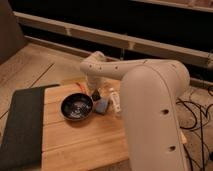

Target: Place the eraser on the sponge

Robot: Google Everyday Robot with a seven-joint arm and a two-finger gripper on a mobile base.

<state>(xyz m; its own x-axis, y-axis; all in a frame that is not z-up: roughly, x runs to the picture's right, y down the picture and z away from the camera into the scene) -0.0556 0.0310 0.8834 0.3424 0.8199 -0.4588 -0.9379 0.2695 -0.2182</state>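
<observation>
Gripper (95, 93) closed, contents not discernible, above the table (85, 145) near its far edge. One sponge (102, 106) just below it, between one bowl (76, 106) and one white tube (115, 102). One mat (20, 125) at the left edge. Eraser not discernible.

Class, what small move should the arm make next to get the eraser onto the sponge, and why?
Probably ease the gripper a little toward the camera, over the sponge. It is shut and sits just behind the sponge, beside the black bowl; the small dark thing at its tip may be the eraser.
</observation>
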